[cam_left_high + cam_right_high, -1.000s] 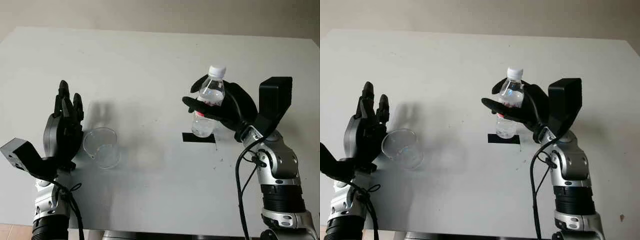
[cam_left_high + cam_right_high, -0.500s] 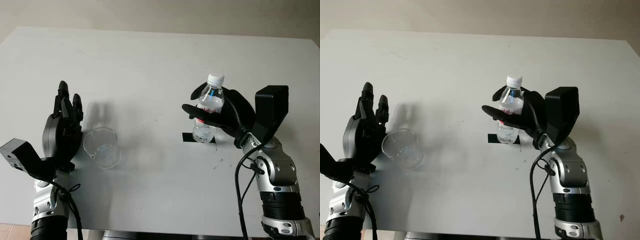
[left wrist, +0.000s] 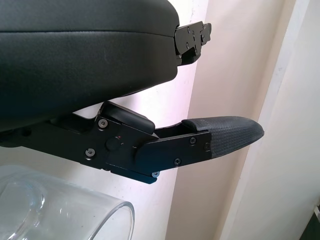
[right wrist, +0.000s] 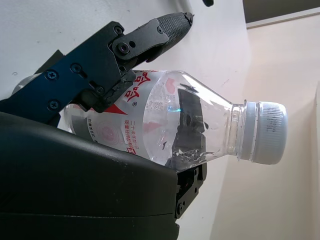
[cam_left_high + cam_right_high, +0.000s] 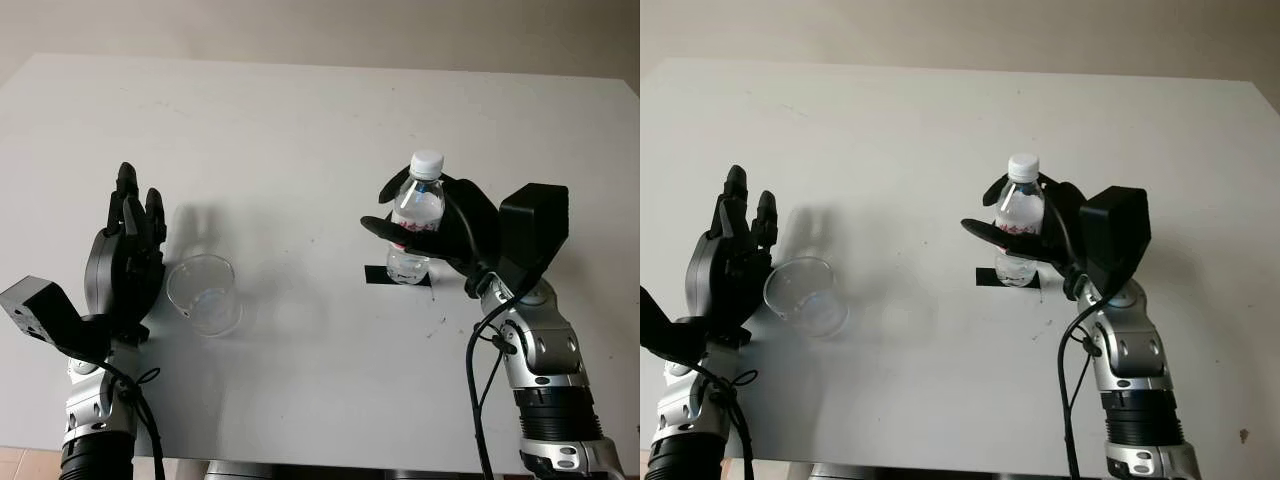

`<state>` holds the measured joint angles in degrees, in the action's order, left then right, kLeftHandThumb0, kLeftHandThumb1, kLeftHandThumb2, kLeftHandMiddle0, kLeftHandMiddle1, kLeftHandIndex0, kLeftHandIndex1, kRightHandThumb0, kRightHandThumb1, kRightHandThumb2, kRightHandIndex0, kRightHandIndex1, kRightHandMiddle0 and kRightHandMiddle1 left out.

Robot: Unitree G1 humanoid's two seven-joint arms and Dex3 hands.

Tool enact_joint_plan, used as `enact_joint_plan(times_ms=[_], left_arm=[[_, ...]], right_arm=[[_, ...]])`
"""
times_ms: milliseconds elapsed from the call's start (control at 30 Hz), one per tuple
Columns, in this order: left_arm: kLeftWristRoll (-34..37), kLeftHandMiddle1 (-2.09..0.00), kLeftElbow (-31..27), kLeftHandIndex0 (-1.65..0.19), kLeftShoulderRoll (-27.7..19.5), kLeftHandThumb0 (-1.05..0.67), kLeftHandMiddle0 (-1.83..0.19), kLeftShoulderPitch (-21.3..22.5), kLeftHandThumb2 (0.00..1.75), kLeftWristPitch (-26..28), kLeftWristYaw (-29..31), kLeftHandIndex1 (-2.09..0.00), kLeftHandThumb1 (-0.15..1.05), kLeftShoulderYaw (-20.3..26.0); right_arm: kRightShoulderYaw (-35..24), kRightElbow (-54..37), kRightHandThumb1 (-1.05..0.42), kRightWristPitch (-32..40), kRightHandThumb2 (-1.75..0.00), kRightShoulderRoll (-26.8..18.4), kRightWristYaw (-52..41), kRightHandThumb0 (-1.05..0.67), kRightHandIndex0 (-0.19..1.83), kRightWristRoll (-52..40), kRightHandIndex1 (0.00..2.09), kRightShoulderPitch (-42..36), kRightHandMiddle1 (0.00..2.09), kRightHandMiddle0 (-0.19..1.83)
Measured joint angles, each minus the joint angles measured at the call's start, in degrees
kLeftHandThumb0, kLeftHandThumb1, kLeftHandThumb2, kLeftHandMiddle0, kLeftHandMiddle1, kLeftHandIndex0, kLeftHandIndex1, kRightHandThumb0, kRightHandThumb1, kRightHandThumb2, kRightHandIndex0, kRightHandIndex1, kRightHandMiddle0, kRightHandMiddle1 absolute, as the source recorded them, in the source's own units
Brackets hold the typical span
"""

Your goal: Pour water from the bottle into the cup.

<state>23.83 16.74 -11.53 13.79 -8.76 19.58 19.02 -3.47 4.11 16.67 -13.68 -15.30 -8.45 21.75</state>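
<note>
At right of centre the right hand [image 5: 445,232] grips the capped bottle [image 5: 413,217] upright over a black mark [image 5: 398,276], while at lower left the empty left hand [image 5: 125,262] waits beside the cup [image 5: 203,294], likely to steady it.

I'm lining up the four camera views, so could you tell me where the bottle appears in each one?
Left eye view: bottle, right of centre, upright in the right hand, base at the black tape.
Right eye view: bottle, just right of centre, same grasp.
Left wrist view: no bottle; the cup sits beside the open left hand.
Right wrist view: bottle across the middle, fingers around it.
Shared landmark: its white cap.
</note>
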Motion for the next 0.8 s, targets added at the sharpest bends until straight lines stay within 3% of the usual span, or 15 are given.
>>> enact_joint_plan(times_ms=[500,600,733,767,800], left_arm=[[0.1,-0.03,-0.8,0.19,-0.1,-0.82,0.19,-0.5,0.59,0.8,0.2,0.0,1.05,0.1],[0.1,-0.03,-0.9,0.19,-0.1,-0.82,0.19,-0.5,0.59,1.0,0.2,0.0,1.05,0.1],[0.1,-0.03,-1.0,0.19,-0.1,-0.82,0.19,-0.5,0.59,1.1,0.2,0.0,1.05,0.1],[0.0,-0.04,-1.0,0.19,-0.1,-0.82,0.19,-0.5,0.59,1.1,0.2,0.0,1.05,0.1],[0.0,-0.04,-1.0,0.19,-0.2,-0.82,0.19,-0.5,0.58,1.1,0.2,0.0,1.05,0.1]], right_arm=[[-0.4,0.6,-1.05,-2.1,-0.29,0.4,-1.5,-0.24,1.12,-1.3,2.09,-1.0,2.09,0.76],[-0.4,1.0,-1.05,-2.9,-0.24,0.4,-2.4,-0.27,1.04,-1.4,2.09,-1.1,2.09,0.72],[-0.1,1.1,-1.01,-5.6,-0.07,0.2,-3.3,-0.41,0.21,-0.4,2.09,-1.9,2.09,0.1],[-0.1,1.3,-0.98,-7.0,-0.06,0.2,-4.0,-0.48,-0.03,-0.3,1.91,-2.3,1.96,-0.07],[-0.1,1.7,-0.96,-7.8,-0.05,0.2,-4.9,-0.53,-0.11,-0.6,1.69,-2.5,1.74,-0.13]])
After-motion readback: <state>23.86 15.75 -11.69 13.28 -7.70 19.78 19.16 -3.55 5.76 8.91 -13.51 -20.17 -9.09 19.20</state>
